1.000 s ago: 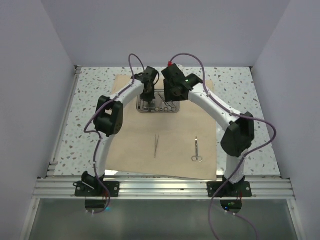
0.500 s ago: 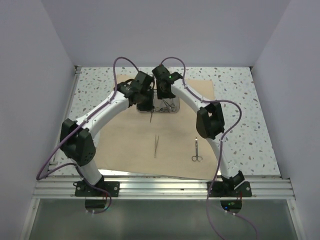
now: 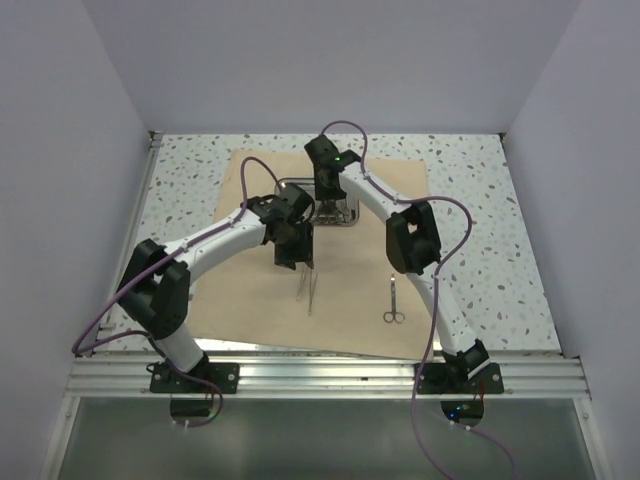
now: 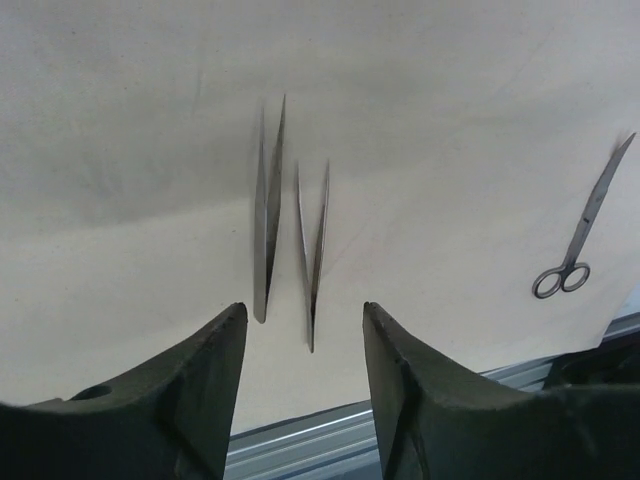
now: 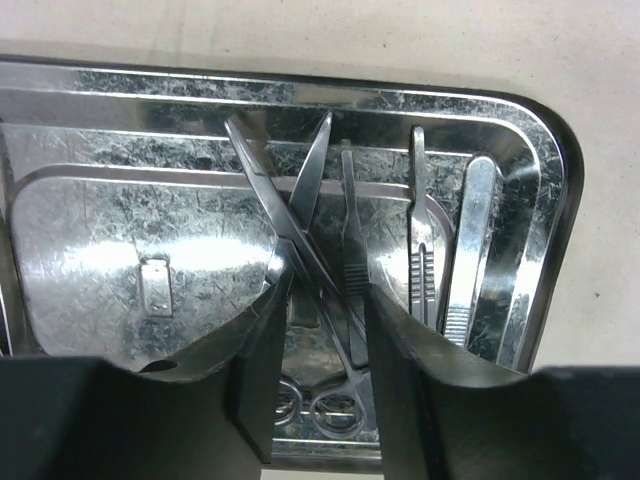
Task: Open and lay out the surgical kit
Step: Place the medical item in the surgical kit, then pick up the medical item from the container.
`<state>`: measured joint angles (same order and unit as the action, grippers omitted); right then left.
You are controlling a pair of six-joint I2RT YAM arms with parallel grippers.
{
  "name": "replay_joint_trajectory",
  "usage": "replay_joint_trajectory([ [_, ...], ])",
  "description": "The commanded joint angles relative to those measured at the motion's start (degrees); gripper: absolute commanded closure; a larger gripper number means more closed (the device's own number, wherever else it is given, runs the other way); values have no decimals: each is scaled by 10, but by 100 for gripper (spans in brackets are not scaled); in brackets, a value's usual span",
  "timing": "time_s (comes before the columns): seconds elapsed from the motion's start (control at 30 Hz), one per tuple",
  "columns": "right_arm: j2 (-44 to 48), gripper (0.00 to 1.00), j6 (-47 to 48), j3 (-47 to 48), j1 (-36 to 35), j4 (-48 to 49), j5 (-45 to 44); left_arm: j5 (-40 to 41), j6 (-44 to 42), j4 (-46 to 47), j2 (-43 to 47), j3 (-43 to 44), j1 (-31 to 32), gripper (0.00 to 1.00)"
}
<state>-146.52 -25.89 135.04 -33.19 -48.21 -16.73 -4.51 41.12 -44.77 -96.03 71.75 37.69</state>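
Observation:
The tan cloth [image 3: 370, 270] lies spread flat with the steel tray [image 3: 348, 214] at its far middle. Two tweezers [image 4: 268, 210] [image 4: 315, 250] lie side by side on the cloth, just ahead of my left gripper [image 4: 303, 312], which is open and empty above them. Ring-handled scissors [image 4: 578, 245] lie apart to the right. My right gripper [image 5: 322, 295] is down in the tray [image 5: 545, 130], open, its fingers either side of crossed scissors [image 5: 300, 235] and a scalpel handle [image 5: 352, 250]. More slim instruments [image 5: 425, 240] lie at the tray's right.
The speckled tabletop [image 3: 500, 200] surrounds the cloth, with white walls on three sides. An aluminium rail [image 3: 330, 375] runs along the near edge by both arm bases. A small clip [image 5: 155, 285] sits on the tray floor at the left.
My left arm carried tweezers from the tray toward the near side, set them beside the first pair and opened. My right gripper sank into the tray and its jaws narrowed.

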Motion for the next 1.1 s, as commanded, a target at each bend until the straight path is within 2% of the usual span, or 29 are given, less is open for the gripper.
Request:
replay_joint_trajectory([
  [0.0,-22,61,-7,13,8,7,7,-5,12,34,-2,7,5,44],
  [0.07,-25,64,-7,4,9,9,7,0,12,28,-5,17,4,37],
  [0.23,-31,80,-7,-16,8,9,4,14,11,7,1,37,5,36],
  [0.43,-44,84,-13,-42,9,3,12,27,13,-22,15,65,4,38],
  [0.47,-39,87,-11,-56,9,14,12,29,14,-24,17,72,4,38],
  [0.53,-40,99,-10,-54,10,14,14,35,15,-36,21,79,3,38],
  [0.7,-40,100,-6,-5,10,-7,9,64,12,-70,29,114,0,38],
  [0.9,47,100,1,-3,11,-1,-3,86,-10,-88,44,149,-34,36],
  [1.07,171,100,6,-86,14,12,-17,94,-62,-80,30,172,-97,40],
])
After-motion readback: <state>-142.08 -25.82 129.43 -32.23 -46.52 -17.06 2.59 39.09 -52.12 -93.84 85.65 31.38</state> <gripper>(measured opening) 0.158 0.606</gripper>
